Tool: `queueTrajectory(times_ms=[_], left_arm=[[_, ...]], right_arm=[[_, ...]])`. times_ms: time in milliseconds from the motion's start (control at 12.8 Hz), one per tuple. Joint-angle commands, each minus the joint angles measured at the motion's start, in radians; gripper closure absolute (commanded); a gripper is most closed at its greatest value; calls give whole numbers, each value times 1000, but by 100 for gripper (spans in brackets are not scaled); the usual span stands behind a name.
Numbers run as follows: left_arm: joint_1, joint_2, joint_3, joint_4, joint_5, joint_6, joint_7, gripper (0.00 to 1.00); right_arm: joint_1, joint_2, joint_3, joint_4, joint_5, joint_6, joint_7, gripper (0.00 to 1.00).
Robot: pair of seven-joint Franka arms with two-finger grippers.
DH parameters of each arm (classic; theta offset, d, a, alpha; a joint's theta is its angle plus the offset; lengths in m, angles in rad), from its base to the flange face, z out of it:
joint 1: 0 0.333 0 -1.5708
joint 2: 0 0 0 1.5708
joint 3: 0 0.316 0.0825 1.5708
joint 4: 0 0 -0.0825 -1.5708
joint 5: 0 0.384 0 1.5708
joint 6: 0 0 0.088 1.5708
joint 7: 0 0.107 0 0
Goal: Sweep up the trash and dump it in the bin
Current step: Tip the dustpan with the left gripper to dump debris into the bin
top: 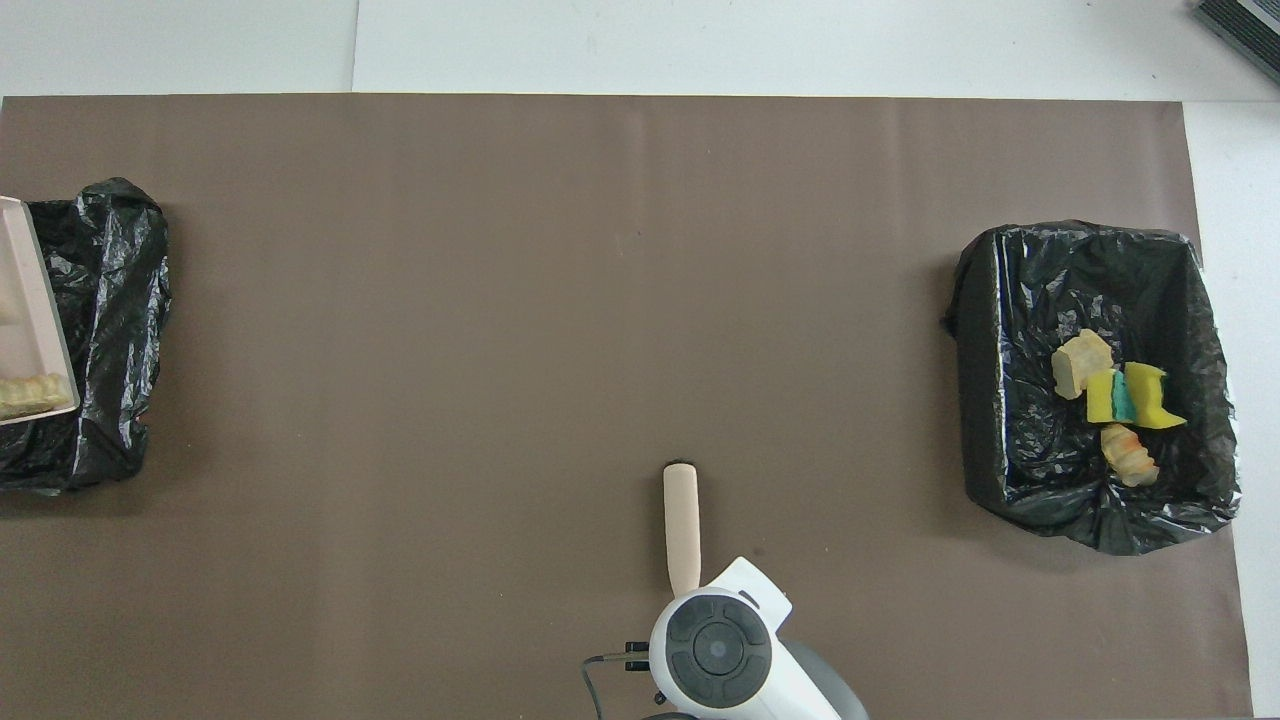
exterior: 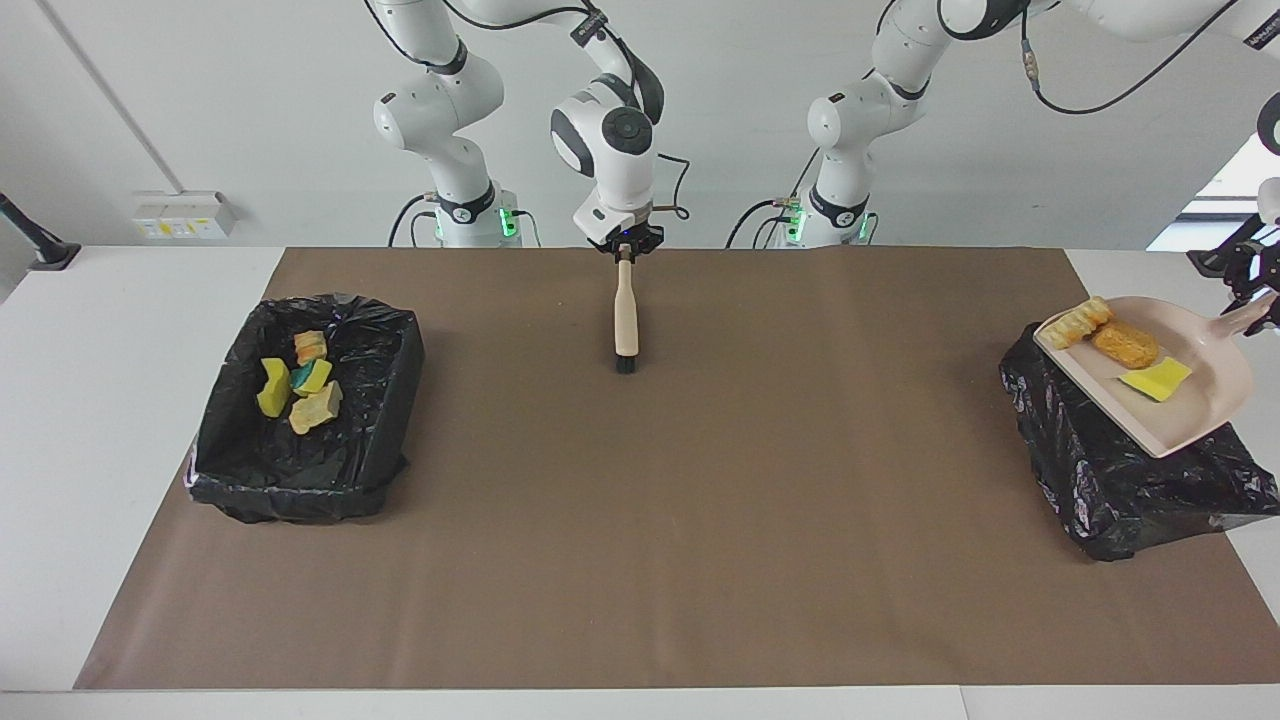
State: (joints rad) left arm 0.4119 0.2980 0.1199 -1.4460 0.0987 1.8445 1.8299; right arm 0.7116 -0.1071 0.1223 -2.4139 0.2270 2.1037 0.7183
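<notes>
Three scraps point(exterior: 1120, 345) ride on the dustpan point(exterior: 1190, 400), raised over the black-bagged bin point(exterior: 1130, 480) at the table's left-arm edge. Left gripper point(exterior: 1245, 285) clamps the dustpan's handle, arm stretched far out sideways. Four more scraps point(exterior: 298, 382) sit in the second bin point(exterior: 310, 470) at the right-arm edge. Right gripper point(exterior: 625, 250), wrist pointing down, is closed on the brush point(exterior: 626, 320), over the brown mat point(exterior: 700, 500) near the robots' edge.

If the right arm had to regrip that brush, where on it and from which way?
Grip the brush at the narrow end of its handle nearest the robots, from above, where the right gripper holds it now. The brush points away from the robots, with dark bristles under its farther end, so that end is best left free.
</notes>
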Motion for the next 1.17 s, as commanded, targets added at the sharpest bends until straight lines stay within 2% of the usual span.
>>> queueTrajectory(times_ms=[0, 156, 234, 312, 467, 779, 1090], left_arm=[[44, 130, -9, 143, 64, 59, 80, 100], [32, 138, -9, 139, 163, 114, 89, 100], [27, 138, -11, 134, 217, 124, 86, 100], [19, 136, -12, 133, 240, 131, 80, 100], [-16, 125, -12, 96, 371, 177, 80, 100], [-38, 125, -12, 93, 498, 206, 68, 100], [-53, 93, -9, 101, 562, 193, 69, 100]], right_arm=[[-15, 21, 3, 18, -15, -8, -25, 100], [-17, 23, 3, 18, -15, -7, -40, 33], [-17, 23, 3, 18, -15, -7, -59, 5], [-17, 23, 3, 19, -15, -7, -68, 0], [-29, 24, 3, 38, -15, -17, -71, 0], [-73, 9, -6, 97, -20, -42, -66, 0], [-223, 17, -4, 215, -118, -45, -68, 0]])
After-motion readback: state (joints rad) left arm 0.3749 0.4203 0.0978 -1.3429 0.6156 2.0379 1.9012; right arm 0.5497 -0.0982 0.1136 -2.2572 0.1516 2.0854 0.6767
